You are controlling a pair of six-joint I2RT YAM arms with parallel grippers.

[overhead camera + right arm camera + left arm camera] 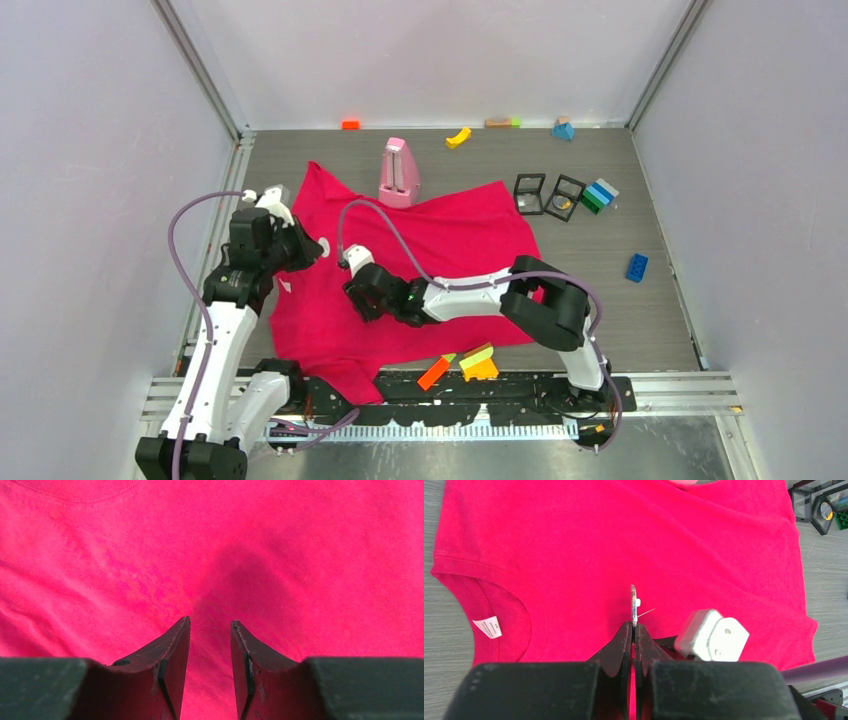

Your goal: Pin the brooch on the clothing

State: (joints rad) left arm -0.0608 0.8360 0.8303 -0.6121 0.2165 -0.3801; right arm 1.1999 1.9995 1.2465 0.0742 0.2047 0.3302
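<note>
The clothing (450, 240), a crimson-pink T-shirt, lies spread flat on the table. Its collar and white label (487, 627) show in the left wrist view. My left gripper (312, 245) hovers over the shirt's left part near the collar, shut on the brooch (633, 605). The brooch is a thin round disc seen edge-on, with its fine pin sticking out to the right. My right gripper (358, 295) reaches across the middle of the shirt. Its fingertips (186, 626) sit low on the cloth (300, 555), jaws apart, with a soft ridge of fabric rising between and ahead of them.
A pink wedge-shaped object (400, 172) stands on the shirt's far edge. Two black square frames (545, 195) and stacked green and blue blocks (598, 195) lie to the right, with a blue brick (636, 266) nearer. Orange (435, 372) and yellow (480, 362) blocks sit at the front rail.
</note>
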